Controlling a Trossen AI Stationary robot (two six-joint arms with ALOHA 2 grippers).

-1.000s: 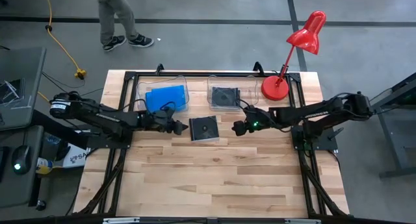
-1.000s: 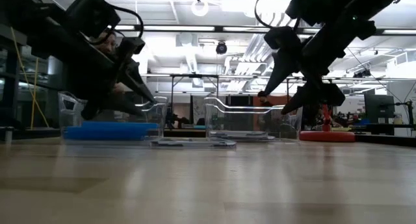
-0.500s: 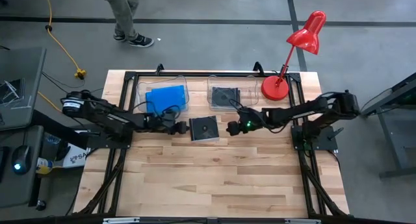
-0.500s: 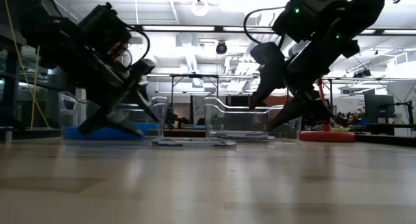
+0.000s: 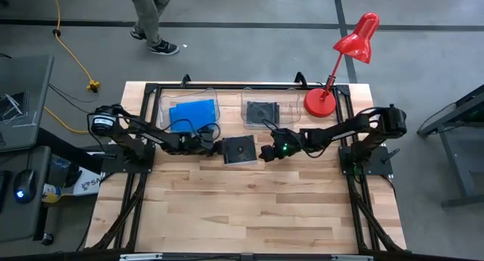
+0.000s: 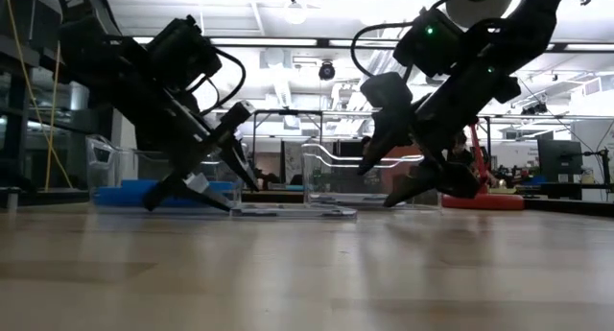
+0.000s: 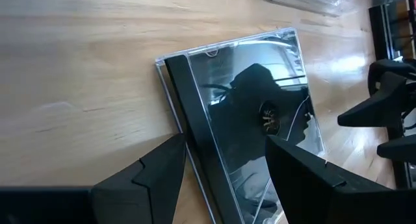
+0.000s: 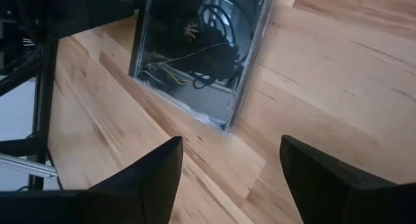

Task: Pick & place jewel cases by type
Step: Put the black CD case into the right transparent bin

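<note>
One black square jewel case (image 5: 239, 150) lies flat on the table between my two grippers; it shows in the left wrist view (image 7: 247, 120) and the right wrist view (image 8: 195, 49). My left gripper (image 5: 215, 146) is open and low at its left edge, with its fingers (image 7: 143, 185) on either side of the spine. My right gripper (image 5: 265, 152) is open just right of the case, short of its corner (image 8: 224, 123). Blue cases (image 5: 193, 112) lie in the left clear tub. Another black case (image 5: 262, 112) lies in the right tub.
Two clear tubs (image 5: 162, 102) (image 5: 291, 102) stand side by side near the far edge, just behind the grippers. A red desk lamp (image 5: 321, 102) stands at the far right corner. A person's legs (image 5: 147, 19) show on the floor beyond the table. Bare wood stretches toward the near edge.
Both grippers have closed in on the black case on the table. The left one moved toward the table's right and down. The right one moved toward the table's left and down. The case has shifted slightly to the right. The person beyond the far edge has walked on.
</note>
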